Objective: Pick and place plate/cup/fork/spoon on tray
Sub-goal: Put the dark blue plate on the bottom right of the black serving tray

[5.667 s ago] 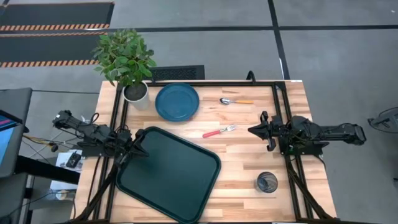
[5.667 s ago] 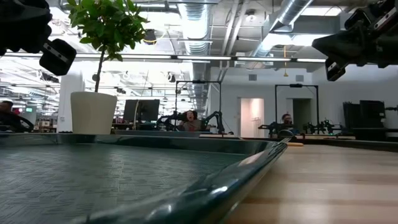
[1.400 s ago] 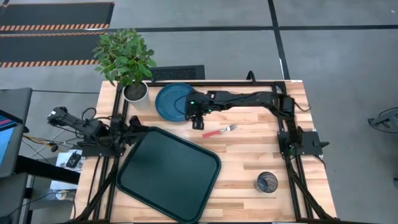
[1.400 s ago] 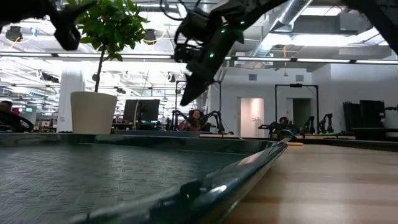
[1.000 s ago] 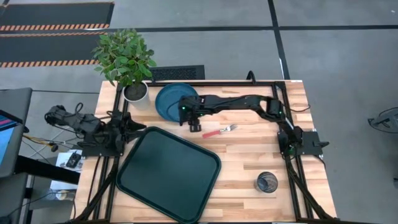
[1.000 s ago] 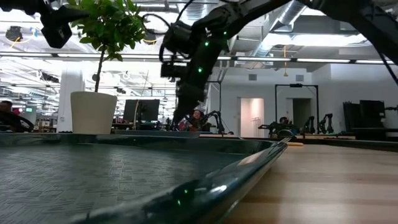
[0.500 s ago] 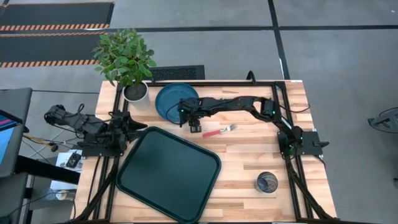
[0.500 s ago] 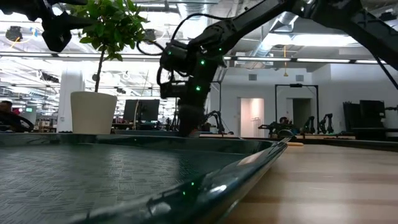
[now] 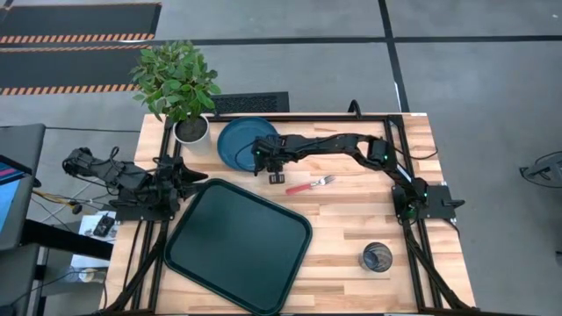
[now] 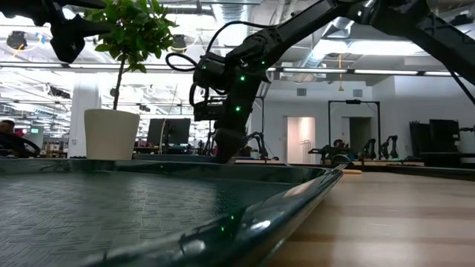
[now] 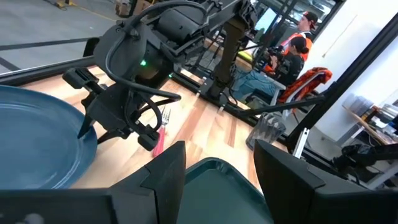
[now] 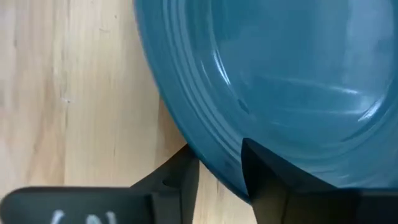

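Observation:
The dark-blue plate lies flat on the table at the far middle, beside the plant pot. My right gripper is down at its near right rim and closing on it. The green tray lies at the near left. My left gripper hovers open over the tray's far left corner, holding nothing. The pink-handled fork lies right of the tray. The grey-blue cup stands at the near right. My right arm hides the spoon. My right gripper has the plate's raised rim between its two fingers at the near right side. One finger lies over the plate's inner face and the other is outside, under the rim. The fingers point steeply down. The plate rests on the table.
A white pot with a leafy plant stands just left of the plate. A black frame runs along the table's edges. Bare wood shows between the tray and the cup. People sit in the room beyond the table.
My right gripper has come down onto the plate's near right rim and moved a long way toward the table's left. The plate stays on the table.

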Controlling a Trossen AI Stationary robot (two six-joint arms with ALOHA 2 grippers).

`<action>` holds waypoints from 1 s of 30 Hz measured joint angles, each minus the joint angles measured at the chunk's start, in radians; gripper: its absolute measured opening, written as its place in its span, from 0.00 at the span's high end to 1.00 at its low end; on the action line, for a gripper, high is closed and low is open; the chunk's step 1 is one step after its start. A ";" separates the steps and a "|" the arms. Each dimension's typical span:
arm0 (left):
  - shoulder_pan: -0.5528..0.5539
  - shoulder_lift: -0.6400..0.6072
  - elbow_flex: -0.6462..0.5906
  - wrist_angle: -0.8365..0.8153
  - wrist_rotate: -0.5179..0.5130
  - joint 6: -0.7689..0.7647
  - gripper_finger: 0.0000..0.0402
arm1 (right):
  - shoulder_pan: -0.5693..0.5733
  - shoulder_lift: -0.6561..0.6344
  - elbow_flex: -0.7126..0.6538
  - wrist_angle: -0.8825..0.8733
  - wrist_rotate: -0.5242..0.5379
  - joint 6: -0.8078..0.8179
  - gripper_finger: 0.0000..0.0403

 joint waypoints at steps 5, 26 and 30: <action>0.000 0.000 0.000 0.000 0.000 0.002 0.56 | 0.010 0.011 -0.001 0.001 0.042 -0.023 0.81; 0.000 0.000 0.000 0.001 0.000 0.001 0.56 | 0.189 -0.042 0.282 -0.330 0.073 0.007 0.99; 0.000 0.000 -0.001 0.001 0.000 0.001 0.56 | 0.285 -0.040 0.285 -0.355 0.042 0.018 0.99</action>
